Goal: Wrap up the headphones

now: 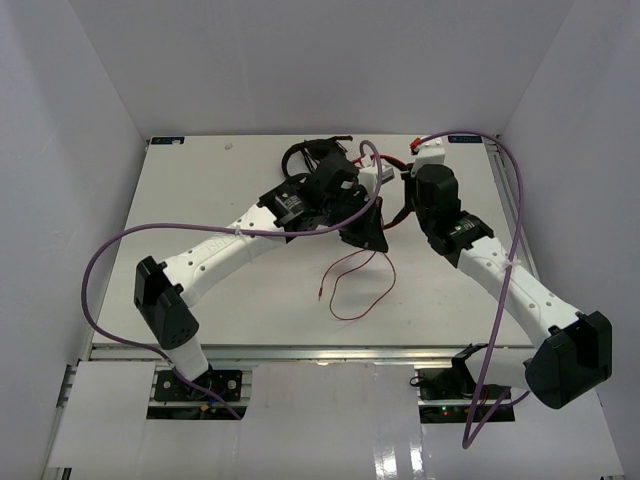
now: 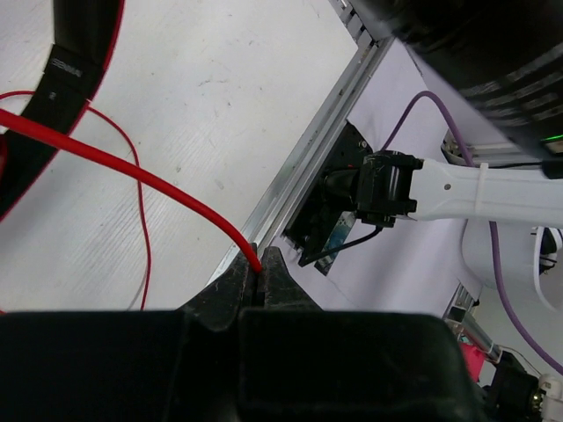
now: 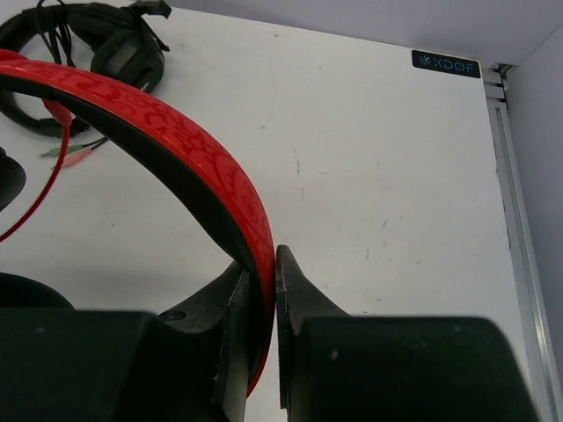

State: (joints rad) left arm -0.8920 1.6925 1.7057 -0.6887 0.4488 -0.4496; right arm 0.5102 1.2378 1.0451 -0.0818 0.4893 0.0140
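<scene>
- Right wrist view: right fingers clamp the headphones by their red band, over the tabletop.
- Closed tight, left fingers pinch the thin red cable.
- Ear cups apparently sit hidden under the left arm in the top view.

Black headphones with dark cable and pink and green plugs lie on the far white table, left of centre. XDOF label at the far right corner.

Red headphones with a faint swirled pattern and a black inner lining, a thin red cable, and all-black headphones at upper left, all over a white worktop.
</scene>
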